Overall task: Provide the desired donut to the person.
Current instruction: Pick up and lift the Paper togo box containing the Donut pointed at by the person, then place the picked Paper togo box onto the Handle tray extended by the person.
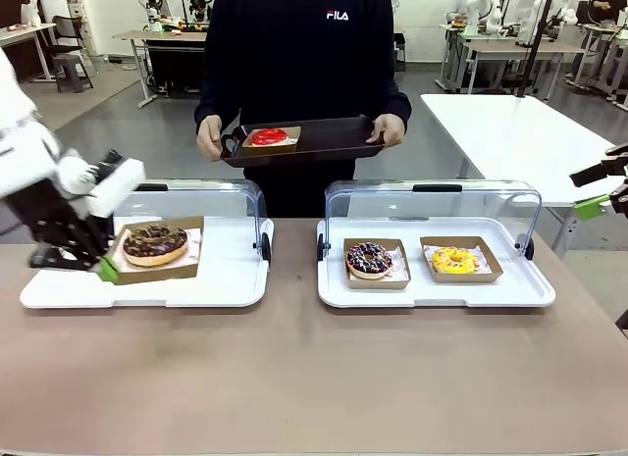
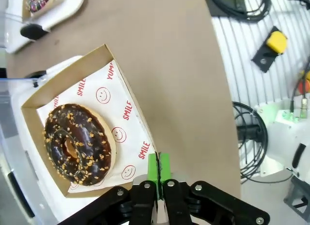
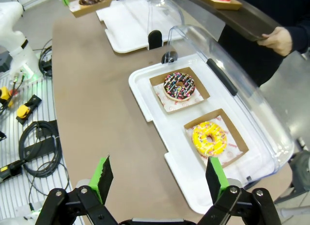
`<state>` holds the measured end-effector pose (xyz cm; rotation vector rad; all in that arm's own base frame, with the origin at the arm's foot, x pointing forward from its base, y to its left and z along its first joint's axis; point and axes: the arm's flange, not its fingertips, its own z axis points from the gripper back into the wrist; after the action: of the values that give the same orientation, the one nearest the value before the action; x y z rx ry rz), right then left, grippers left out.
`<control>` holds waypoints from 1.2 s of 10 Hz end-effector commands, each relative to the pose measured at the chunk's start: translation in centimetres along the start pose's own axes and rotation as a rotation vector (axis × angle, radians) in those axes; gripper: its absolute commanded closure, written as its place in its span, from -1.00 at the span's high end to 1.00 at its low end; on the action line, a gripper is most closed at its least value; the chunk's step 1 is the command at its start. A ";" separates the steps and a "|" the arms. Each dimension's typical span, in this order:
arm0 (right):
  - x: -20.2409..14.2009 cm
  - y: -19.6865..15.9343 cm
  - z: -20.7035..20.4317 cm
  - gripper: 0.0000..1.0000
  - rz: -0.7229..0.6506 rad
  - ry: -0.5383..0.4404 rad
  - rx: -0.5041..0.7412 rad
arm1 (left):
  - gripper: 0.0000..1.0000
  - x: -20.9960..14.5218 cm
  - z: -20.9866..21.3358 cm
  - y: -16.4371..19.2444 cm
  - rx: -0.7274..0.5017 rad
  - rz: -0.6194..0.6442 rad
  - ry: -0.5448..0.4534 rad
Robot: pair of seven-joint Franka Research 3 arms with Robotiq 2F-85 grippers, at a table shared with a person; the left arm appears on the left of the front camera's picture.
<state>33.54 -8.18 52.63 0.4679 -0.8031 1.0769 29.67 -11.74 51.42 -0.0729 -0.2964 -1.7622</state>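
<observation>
Front view: the left pincer point(image 1: 107, 270) is clenched on the corner of the cardboard tray point(image 1: 162, 273), with the chocolate donut point(image 1: 154, 243) just beside it; left wrist view: so thin a rim pinch may slip and tip the donut; right wrist view: the right pincer point(image 3: 158, 175) hangs released.

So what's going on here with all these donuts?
The robot's left gripper is shut on the edge of the cardboard box holding a chocolate donut, at the left white tray. Across the table a person holds a dark tray carrying a red donut. The right gripper hangs open off to the side. A sprinkled donut and a yellow donut sit on the right white tray.
</observation>
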 end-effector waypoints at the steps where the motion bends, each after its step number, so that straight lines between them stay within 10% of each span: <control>1: 0.0 -0.2 -0.1 1.00 0.011 -0.028 0.004 | -1.00 -0.6 4.0 -0.4 0.027 -0.066 -0.005; 4: 0.0 -0.2 -0.1 1.00 0.011 -0.028 0.004 | -1.00 -3.2 3.3 3.0 -0.116 -0.143 -0.058; 12: 0.0 -0.2 -0.1 1.00 0.011 -0.028 0.004 | -1.00 -0.9 6.1 -0.6 0.023 -0.090 -0.018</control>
<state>33.54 -8.19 52.63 0.4678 -0.8032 1.0768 28.75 -9.38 57.31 -0.0604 -0.3312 -1.8683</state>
